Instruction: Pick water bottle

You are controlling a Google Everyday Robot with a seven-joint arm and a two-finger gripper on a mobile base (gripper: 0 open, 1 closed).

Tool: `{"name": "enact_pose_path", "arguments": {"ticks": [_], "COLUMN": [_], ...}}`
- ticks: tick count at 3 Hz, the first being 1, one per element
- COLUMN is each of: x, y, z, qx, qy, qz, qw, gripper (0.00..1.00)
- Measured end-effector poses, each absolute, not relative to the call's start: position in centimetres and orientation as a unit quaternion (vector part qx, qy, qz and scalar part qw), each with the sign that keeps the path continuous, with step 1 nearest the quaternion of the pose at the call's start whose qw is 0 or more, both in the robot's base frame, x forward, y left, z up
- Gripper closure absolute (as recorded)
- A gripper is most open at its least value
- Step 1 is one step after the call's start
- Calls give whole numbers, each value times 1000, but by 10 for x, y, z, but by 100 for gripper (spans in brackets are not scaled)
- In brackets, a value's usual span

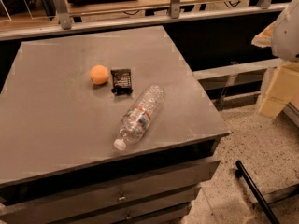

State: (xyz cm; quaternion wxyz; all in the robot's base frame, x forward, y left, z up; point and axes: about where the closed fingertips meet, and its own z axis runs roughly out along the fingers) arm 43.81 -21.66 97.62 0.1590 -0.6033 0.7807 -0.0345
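The water bottle (pixel 139 116) lies on its side on the grey table top (pixel 56 101), near the front right. It is clear ribbed plastic with a red, white and blue label band. Its white cap (pixel 119 144) points toward the front edge. My gripper (pixel 276 94) shows as a pale shape under a white arm housing (pixel 286 29) at the right edge of the view. It is beyond the table's right side, well apart from the bottle and holding nothing that I can see.
An orange (pixel 99 74) and a small black packet (pixel 121 81) lie just behind the bottle. The table has drawers (pixel 121 197) below its front. A metal rail (pixel 140 17) runs behind it. A black bar (pixel 254 190) lies on the speckled floor at the right.
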Motion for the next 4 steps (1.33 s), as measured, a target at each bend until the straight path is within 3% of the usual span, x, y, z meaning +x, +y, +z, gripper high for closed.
{"name": "enact_pose_path", "arguments": {"ticks": [2, 3, 4], "x": [446, 456, 462], "y": [-188, -124, -26], "z": [976, 971, 935], "qx": [-637, -710, -822], "qy": [752, 681, 546], "qz": [-28, -29, -23], "qw": [169, 178, 158], "gripper": [0, 0, 0]}}
